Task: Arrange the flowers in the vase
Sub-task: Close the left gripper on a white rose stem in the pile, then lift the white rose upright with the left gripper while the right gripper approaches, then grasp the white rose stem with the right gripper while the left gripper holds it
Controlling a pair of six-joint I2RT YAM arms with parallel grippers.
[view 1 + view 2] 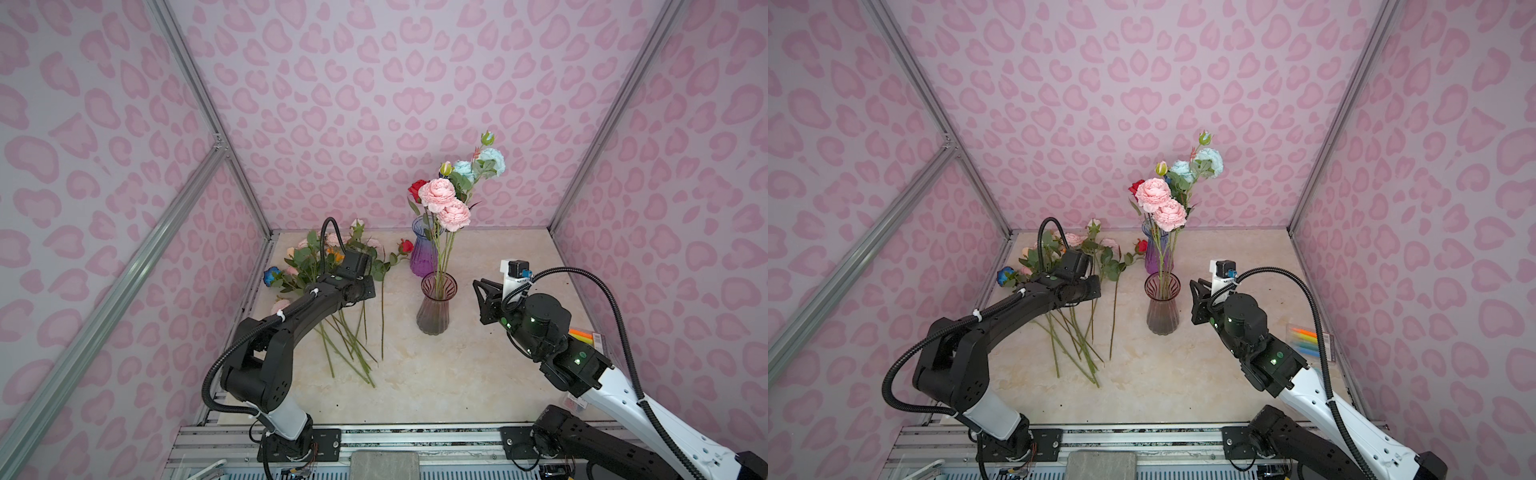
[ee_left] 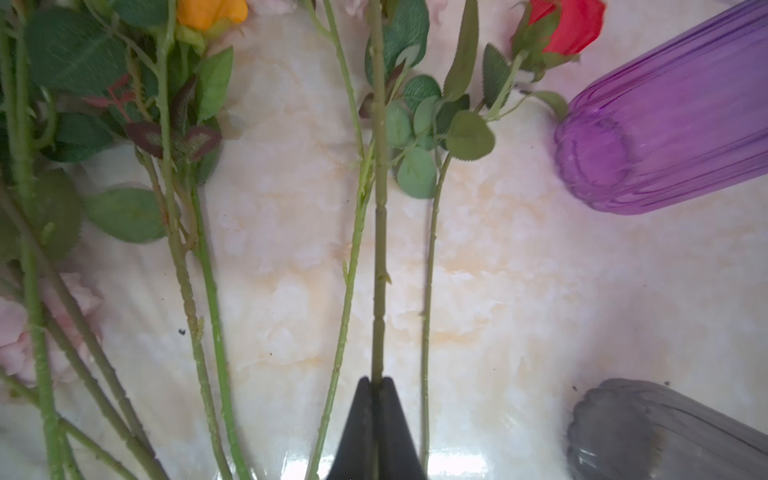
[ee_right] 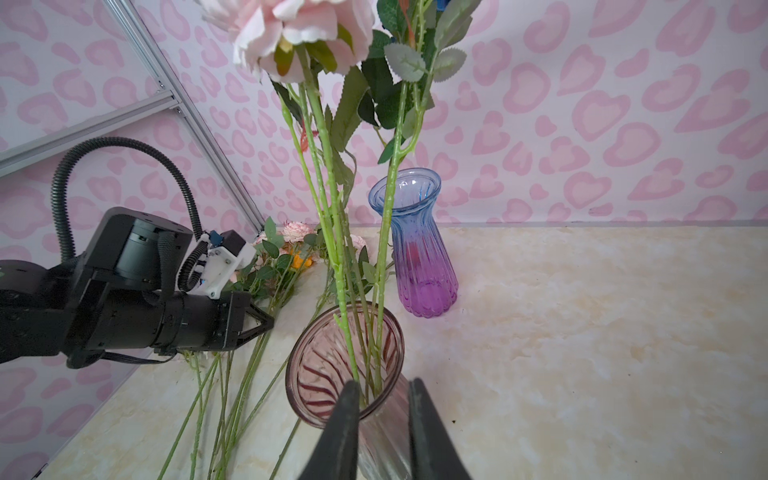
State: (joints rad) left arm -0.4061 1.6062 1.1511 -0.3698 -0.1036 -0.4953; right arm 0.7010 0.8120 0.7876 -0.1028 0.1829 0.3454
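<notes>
Several flowers [image 1: 332,257] lie in a heap at the table's left, their green stems [image 1: 353,340] fanned toward the front. My left gripper [image 2: 376,380] is shut on one stem [image 2: 379,249], whose head is out of the wrist view. An orange bud [image 2: 212,12] and a red rose [image 2: 569,25] lie nearby. The smoky ribbed vase [image 1: 434,311] stands mid-table and holds pink peonies [image 1: 442,199] and pale blue blooms [image 1: 490,160]. My right gripper [image 3: 384,384] hangs just right of the vase rim [image 3: 299,365], slightly open and empty.
A blue-to-purple glass vase [image 1: 422,253] stands right behind the smoky one. A pack of coloured pens [image 1: 582,336] lies at the table's right edge. Pink patterned walls and aluminium posts close in the table on three sides.
</notes>
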